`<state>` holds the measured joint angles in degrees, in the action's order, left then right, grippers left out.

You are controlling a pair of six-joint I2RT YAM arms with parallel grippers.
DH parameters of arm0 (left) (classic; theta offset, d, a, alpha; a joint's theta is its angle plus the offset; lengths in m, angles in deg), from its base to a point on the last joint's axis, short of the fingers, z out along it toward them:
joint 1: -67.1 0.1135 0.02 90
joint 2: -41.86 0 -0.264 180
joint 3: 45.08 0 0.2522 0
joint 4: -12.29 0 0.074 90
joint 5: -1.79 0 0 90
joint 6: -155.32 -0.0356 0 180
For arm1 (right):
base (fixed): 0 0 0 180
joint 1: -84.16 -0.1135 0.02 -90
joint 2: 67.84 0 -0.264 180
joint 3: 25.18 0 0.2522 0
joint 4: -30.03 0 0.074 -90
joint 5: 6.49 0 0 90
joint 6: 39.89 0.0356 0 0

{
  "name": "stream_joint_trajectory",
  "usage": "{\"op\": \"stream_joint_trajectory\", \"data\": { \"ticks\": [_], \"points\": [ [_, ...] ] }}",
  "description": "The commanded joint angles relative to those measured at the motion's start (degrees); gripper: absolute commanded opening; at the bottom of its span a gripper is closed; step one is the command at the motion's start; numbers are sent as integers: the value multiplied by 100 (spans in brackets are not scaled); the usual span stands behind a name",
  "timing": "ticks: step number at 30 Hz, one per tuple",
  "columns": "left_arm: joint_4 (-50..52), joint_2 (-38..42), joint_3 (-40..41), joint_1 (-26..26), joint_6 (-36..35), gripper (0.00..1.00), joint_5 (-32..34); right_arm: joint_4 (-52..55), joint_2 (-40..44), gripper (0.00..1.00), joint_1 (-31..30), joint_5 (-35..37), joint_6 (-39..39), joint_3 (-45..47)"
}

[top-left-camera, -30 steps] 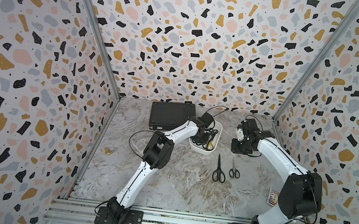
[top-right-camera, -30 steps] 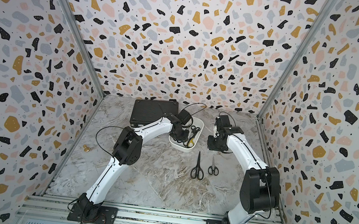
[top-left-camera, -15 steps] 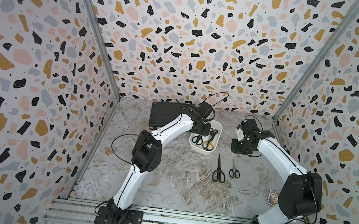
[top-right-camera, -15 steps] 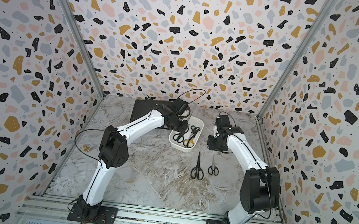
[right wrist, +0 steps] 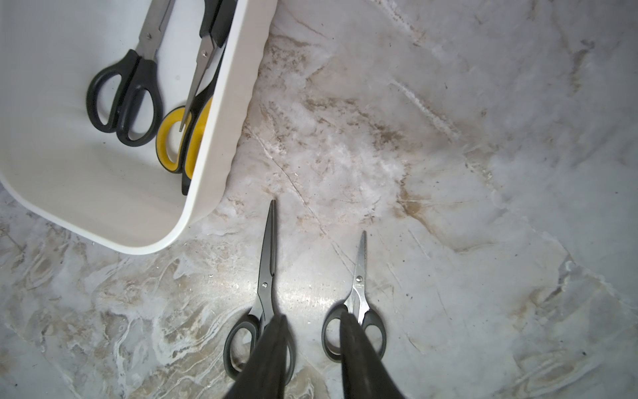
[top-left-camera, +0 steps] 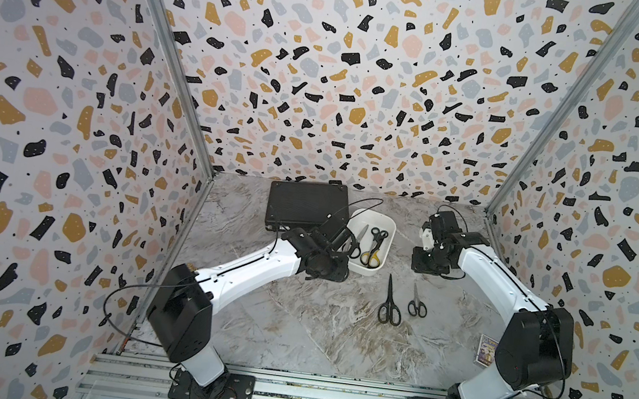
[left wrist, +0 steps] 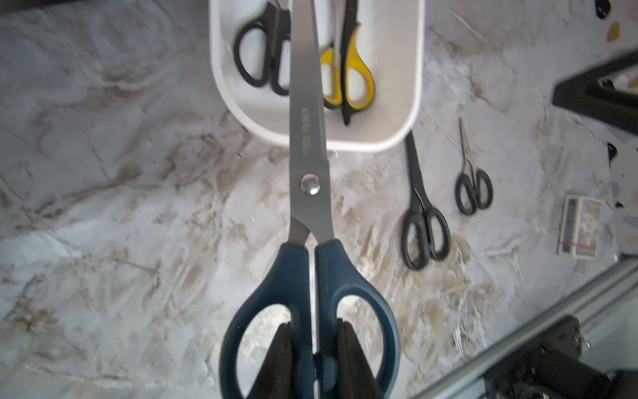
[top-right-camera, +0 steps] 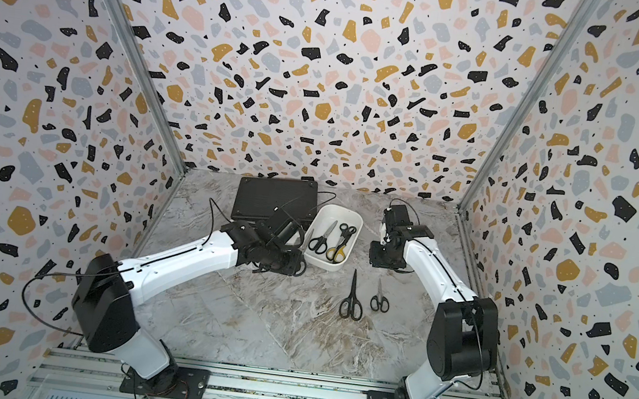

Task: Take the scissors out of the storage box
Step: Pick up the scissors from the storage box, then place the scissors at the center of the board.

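black throughout, a long pair [top-left-camera: 390, 302] and a steel-bladed small pair [top-left-camera: 416, 303] lie on the tabletop [top-left-camera: 312, 334] just in front of the white storage box [top-left-camera: 363, 270]. left of the box, the left tool [left wrist: 314, 331] is clamped on the blue-grey scissors [left wrist: 310, 193], steel blades closed. right of the box, the right tool [right wrist: 312, 321] hangs slightly parted, empty. inside lie a black-handled pair [top-right-camera: 322, 237], a yellow-and-black pair [top-right-camera: 336, 253] and a second black pair [top-right-camera: 347, 228].

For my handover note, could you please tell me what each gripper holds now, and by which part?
The left gripper holds the blue-grey scissors by the handles, its fingers through the two loops. The right gripper holds nothing.
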<state>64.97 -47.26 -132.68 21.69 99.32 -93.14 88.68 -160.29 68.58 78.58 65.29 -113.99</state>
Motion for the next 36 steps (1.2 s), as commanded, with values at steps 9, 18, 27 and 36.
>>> {"op": "stream_joint_trajectory", "data": {
  "ticks": [9, 18, 27, 36],
  "points": [
    [630, 564, 973, -956, 467, 16, -687, 408, 675, 32, -286, 410, 56, -196],
    [152, -822, 345, -1036, 186, 12, -626, 544, 998, 32, -437, 632, 126, -87],
    [-385, -1946, -435, -856, 546, 11, -54, 503, 853, 32, -473, 626, 73, 15],
    [-453, -2690, -962, -697, 797, 12, -31, 435, 685, 32, -473, 554, 22, -4]
  ]
}}
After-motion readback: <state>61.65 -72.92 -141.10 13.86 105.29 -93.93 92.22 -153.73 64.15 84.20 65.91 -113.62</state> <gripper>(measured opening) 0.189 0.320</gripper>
